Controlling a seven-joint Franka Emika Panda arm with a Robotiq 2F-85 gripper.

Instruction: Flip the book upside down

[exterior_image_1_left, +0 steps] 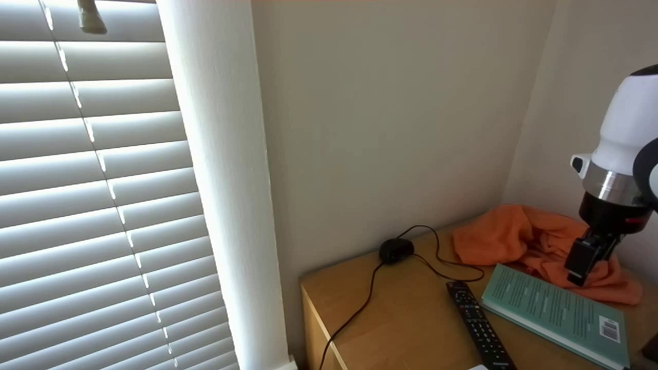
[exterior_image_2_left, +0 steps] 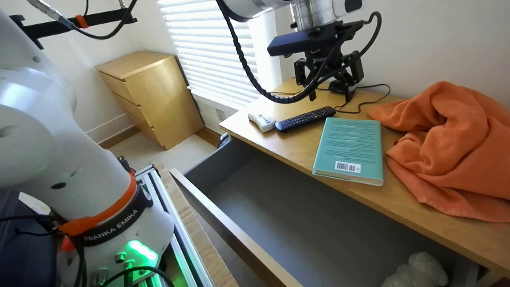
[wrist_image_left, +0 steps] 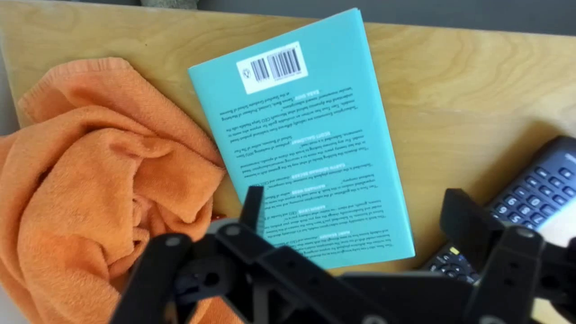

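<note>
The teal book (exterior_image_1_left: 558, 316) lies flat on the wooden dresser top with its text and barcode side up. It shows in both exterior views (exterior_image_2_left: 348, 145), with its barcode end near the dresser's front edge. In the wrist view the whole book (wrist_image_left: 310, 144) shows, except a part behind the left finger. My gripper (wrist_image_left: 354, 198) is open and empty above the dresser, with its fingers spread narrower than the book's far part. In an exterior view the gripper (exterior_image_2_left: 330, 97) hangs higher than the book, apart from it. It also shows in an exterior view (exterior_image_1_left: 578, 275), partly side-on.
An orange towel (exterior_image_2_left: 450, 147) is heaped right beside the book. A black remote (exterior_image_2_left: 306, 118) lies on its other side, next to a white device (exterior_image_2_left: 263, 121). A black puck with a cable (exterior_image_1_left: 397, 250) sits near the wall. The drawer (exterior_image_2_left: 279, 215) below stands open.
</note>
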